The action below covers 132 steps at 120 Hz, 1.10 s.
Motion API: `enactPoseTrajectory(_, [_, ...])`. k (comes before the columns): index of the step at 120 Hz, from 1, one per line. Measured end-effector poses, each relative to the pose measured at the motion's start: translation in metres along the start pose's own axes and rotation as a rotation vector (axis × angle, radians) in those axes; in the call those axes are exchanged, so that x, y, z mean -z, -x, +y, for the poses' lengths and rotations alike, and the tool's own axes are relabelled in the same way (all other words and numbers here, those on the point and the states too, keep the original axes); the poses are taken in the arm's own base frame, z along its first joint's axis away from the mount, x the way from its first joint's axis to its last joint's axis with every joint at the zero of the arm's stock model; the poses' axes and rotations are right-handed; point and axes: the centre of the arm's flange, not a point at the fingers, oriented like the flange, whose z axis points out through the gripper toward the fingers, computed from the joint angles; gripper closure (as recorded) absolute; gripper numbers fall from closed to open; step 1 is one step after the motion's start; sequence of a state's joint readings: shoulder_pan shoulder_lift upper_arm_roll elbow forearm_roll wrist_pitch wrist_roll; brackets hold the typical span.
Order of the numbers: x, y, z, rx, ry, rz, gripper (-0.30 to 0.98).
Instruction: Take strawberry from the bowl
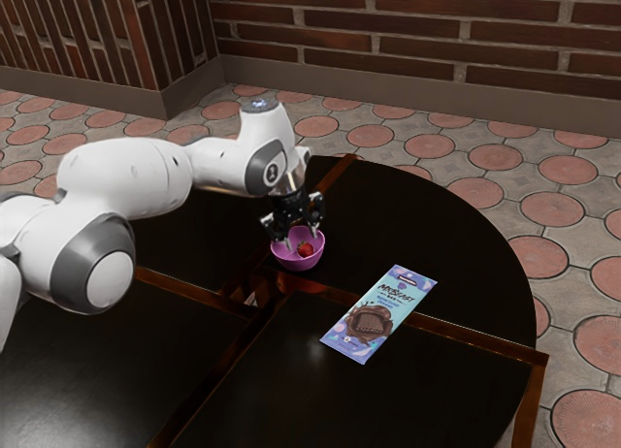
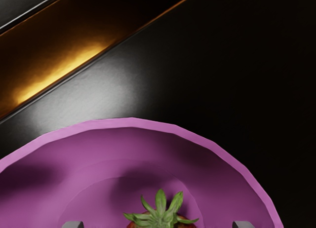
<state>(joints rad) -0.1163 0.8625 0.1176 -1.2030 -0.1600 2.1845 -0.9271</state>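
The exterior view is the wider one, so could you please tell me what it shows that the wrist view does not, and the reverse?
The exterior view gives the arm, the chocolate bar lying on the table, the brick wall and the tiled floor.

The wrist view gives the green leaves on top of the strawberry and a faint ring inside the bowl.

Both share the table, the bowl with the strawberry in it, and the open claw.

Light is dim; golden glare streaks the brown strip (image 2: 61, 70); pale sheen marks the tabletop (image 2: 98, 92); soft shadows darken the bowl (image 2: 118, 146).
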Motion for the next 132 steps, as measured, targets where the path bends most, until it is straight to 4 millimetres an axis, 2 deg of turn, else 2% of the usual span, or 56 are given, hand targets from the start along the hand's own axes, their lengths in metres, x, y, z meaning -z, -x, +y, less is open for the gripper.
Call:
enactPoseTrajectory(29, [-0.018,0.002,-0.001,-0.01,0.0,-0.005,0.32])
enactPoseTrajectory(61, [-0.023,0.003,0.0,-0.025,0.013,-0.008,0.33])
enactPoseTrajectory(102, [-0.019,0.005,0.003,-0.04,0.016,0.004,0.62])
enactPoseTrajectory(117, [-0.004,0.007,0.002,-0.039,0.016,0.013,0.69])
enactPoseTrajectory(132, [0.034,0.018,-0.005,-0.035,0.022,0.018,0.74])
